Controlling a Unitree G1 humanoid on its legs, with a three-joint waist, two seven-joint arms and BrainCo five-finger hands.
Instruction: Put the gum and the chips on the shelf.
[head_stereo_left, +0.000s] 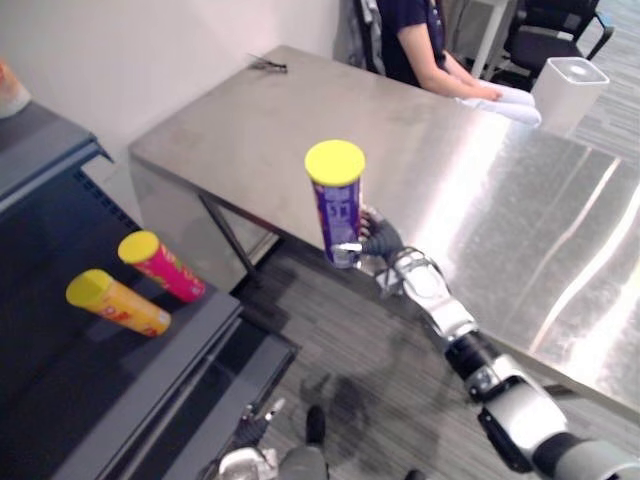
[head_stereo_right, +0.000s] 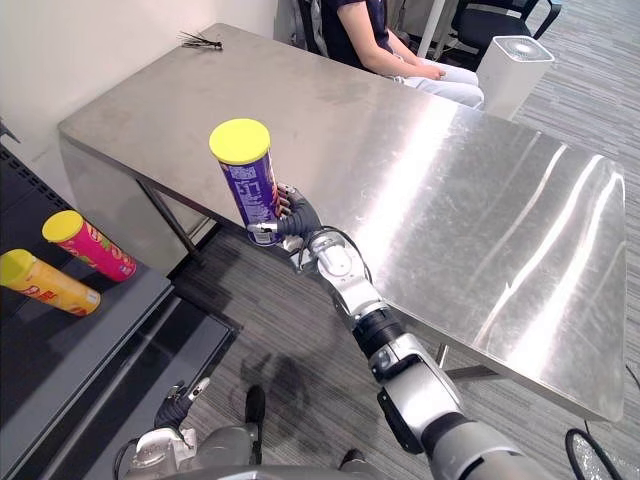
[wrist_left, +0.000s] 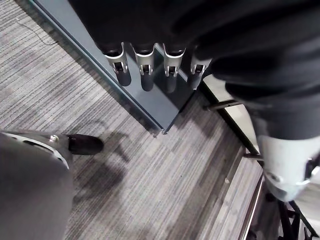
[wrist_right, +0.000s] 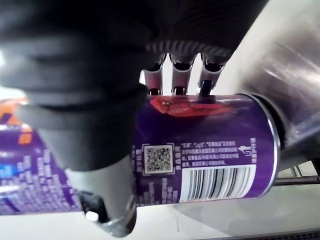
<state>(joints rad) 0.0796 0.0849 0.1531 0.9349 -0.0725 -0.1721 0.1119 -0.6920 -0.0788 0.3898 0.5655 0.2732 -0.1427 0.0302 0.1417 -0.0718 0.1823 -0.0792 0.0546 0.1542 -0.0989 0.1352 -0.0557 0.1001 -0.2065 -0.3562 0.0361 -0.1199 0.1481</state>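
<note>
The right hand (head_stereo_right: 298, 222) grips the purple chips can (head_stereo_right: 252, 185) upright, lid up, on the table (head_stereo_right: 450, 180) top at its near edge. The left hand (wrist_left: 145, 67) hangs with fingers relaxed.

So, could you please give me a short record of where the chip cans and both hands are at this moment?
Held item: purple can with a yellow lid, upright, on the table at its near edge
Right hand: curled round the can's lower part
Left hand: low by the shelf's base, fingers relaxed, holding nothing
Shelf: carries a red can and an orange can, side by side, both yellow-lidded
Table: steel, under the held can; a person sits at its far side
</note>
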